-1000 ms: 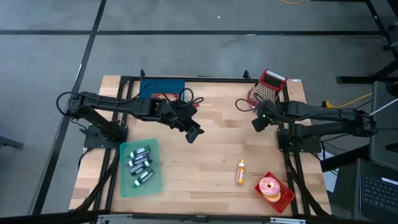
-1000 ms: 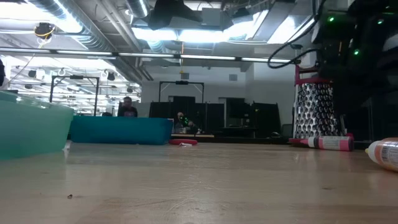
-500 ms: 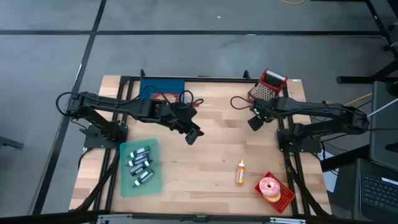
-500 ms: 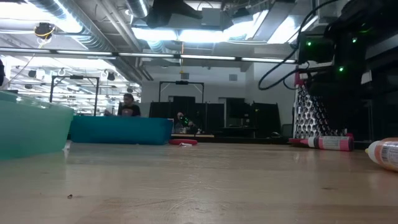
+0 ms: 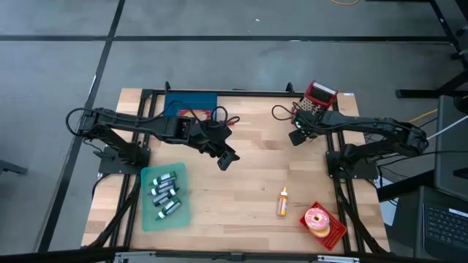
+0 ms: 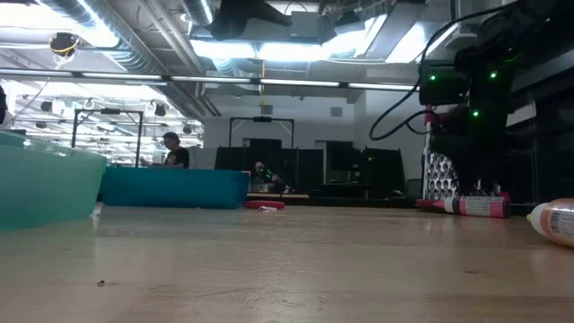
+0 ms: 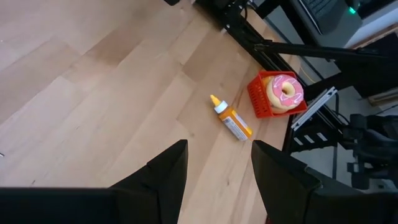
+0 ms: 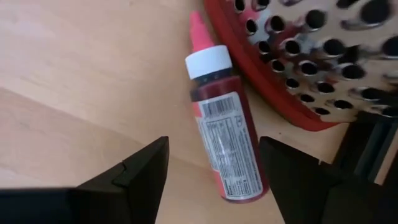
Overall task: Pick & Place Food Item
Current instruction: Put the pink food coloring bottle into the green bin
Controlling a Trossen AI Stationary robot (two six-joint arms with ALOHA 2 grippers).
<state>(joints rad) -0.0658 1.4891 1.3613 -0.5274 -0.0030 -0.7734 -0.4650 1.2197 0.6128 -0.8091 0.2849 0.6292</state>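
A pink-iced donut [image 5: 317, 218] lies in a small red basket [image 5: 330, 232] at the table's near right corner; the left wrist view shows the donut [image 7: 284, 92] too. A red sauce bottle [image 8: 225, 146] lies on its side on the table against the foot of the metal grater [image 8: 311, 56]. My right gripper [image 8: 214, 168] hangs open above it, one finger on either side, touching nothing. My left gripper [image 5: 228, 158] hovers open over the table's middle, nothing between its fingers [image 7: 217, 168].
An orange bottle [image 5: 282, 202] lies left of the basket. The red-framed grater [image 5: 316, 100] stands at the far right. A blue bin [image 5: 191, 102] sits at the far edge, and a green tray [image 5: 150, 219] with several small dark bottles sits near left. Bare wood lies between.
My right gripper has swung toward the table's far edge, toward the grater, and has sunk lower, tipping more steeply downward. In the low view its arm now stands in front of the grater. My left arm has kept still.
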